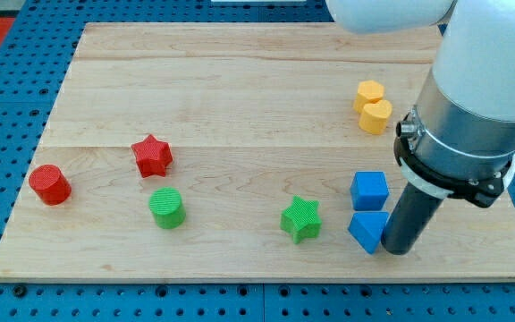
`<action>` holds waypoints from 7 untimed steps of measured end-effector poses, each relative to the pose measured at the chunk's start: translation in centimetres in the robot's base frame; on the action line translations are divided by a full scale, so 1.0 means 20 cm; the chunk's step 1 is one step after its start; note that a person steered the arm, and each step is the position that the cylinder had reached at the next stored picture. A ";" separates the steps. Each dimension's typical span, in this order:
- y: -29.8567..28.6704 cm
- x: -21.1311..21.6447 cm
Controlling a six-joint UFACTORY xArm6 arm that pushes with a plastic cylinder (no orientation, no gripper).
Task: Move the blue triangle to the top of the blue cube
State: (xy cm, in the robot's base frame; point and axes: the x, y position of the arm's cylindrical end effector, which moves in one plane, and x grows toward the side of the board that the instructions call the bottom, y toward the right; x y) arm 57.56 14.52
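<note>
The blue triangle [367, 230] lies near the view's bottom right, just below the blue cube [369, 190] and close to touching it. My tip [397, 249] is down on the wooden board [240, 107] right against the triangle's right side, below and right of the cube. The arm's large white and grey body fills the view's upper right and hides the board behind it.
A green star [301, 219] sits left of the blue triangle. A green cylinder [166, 207], a red star [152, 156] and a red cylinder [50, 184] lie on the left. Two yellow blocks [373, 105] touch each other above the cube.
</note>
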 end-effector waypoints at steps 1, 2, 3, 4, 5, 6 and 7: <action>-0.03 -0.19; -0.07 -0.13; 0.06 0.13; -0.16 0.01; -0.29 -0.09; -0.33 -0.10; -0.39 -0.14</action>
State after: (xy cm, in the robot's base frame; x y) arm 54.83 6.63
